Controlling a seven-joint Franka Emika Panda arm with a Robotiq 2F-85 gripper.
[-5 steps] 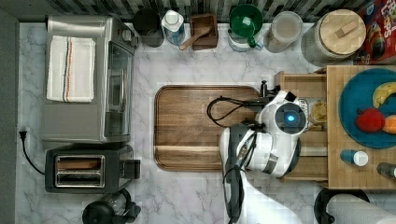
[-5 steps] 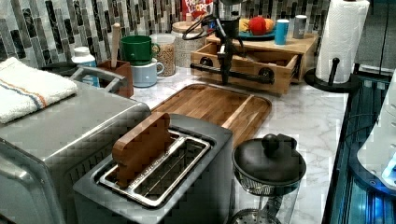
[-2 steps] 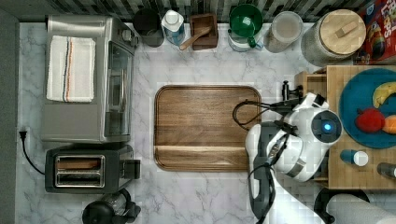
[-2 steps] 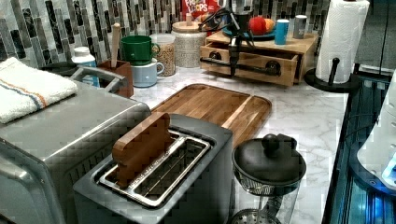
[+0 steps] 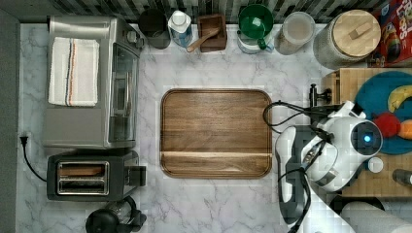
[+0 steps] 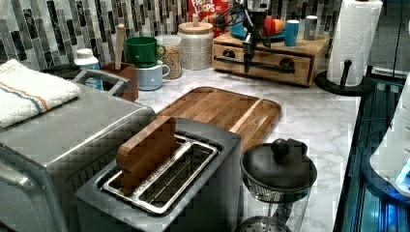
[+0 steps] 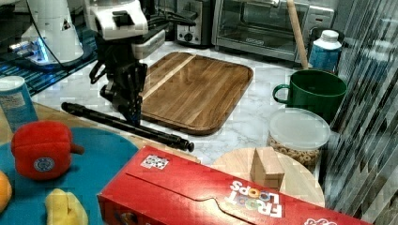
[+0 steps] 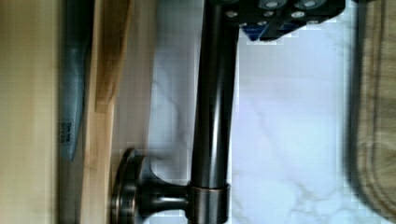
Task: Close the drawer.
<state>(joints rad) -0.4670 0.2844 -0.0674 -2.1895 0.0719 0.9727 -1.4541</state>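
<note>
The drawer [image 6: 263,62] is sitting almost fully inside its wooden stand at the marble counter's [image 6: 314,121] back edge, beside the backsplash. The gripper [image 7: 130,108] is hanging at the counter side of the long black bar handle [image 7: 126,124], which is running crosswise to the closing push; whether its fingers are clamped on the bar I cannot tell.

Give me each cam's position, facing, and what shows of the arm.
Top view: overhead, straight down on the counter; white arm over the drawer.
Left view: low behind the toaster, facing the drawer; pincer at its handle.
Right view: on the drawer unit, facing the oven; arm and pincer at the handle.
Wrist view: close on the handle and marble.
Shared: cutting board.
</note>
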